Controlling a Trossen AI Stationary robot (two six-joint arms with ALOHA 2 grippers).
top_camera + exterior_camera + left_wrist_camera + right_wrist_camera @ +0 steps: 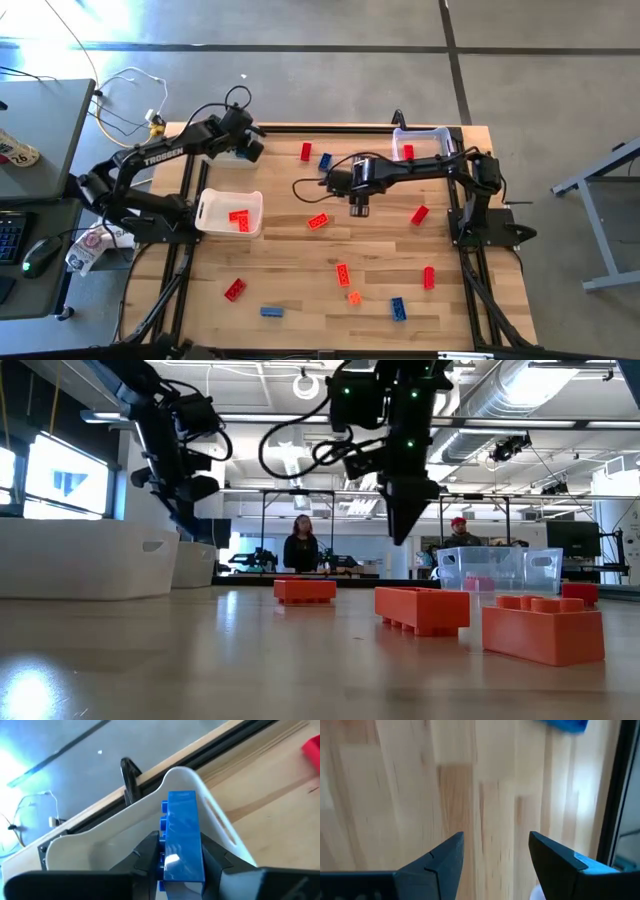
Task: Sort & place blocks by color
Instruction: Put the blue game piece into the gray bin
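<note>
My left gripper (247, 147) is at the table's far left, over a white bin (185, 772), and is shut on a blue block (182, 835). My right gripper (360, 207) hangs open over bare wood in the middle of the table, pointing down; in the right wrist view (495, 840) nothing is between its fingers. Loose blocks lie flat on the table: a red one (318, 221) just left of the right gripper, another red (419, 214) to its right, and a red (306, 151) and a blue (325, 160) toward the far edge. My left gripper pinches the blue block between its two fingers (150, 855), one on each long side near the block's lower end (184, 870). The block is lifted clear and sticks out past the fingertips, its studs (163, 824) facing one finger's side, above the white bin's rim.
A second white bin (208, 208) with red blocks in it stands at the left. A clear bin (437, 133) at the far right holds a red block. More red, orange and blue blocks (343, 273) lie scattered over the near half. Black frame rails run along the sides.
</note>
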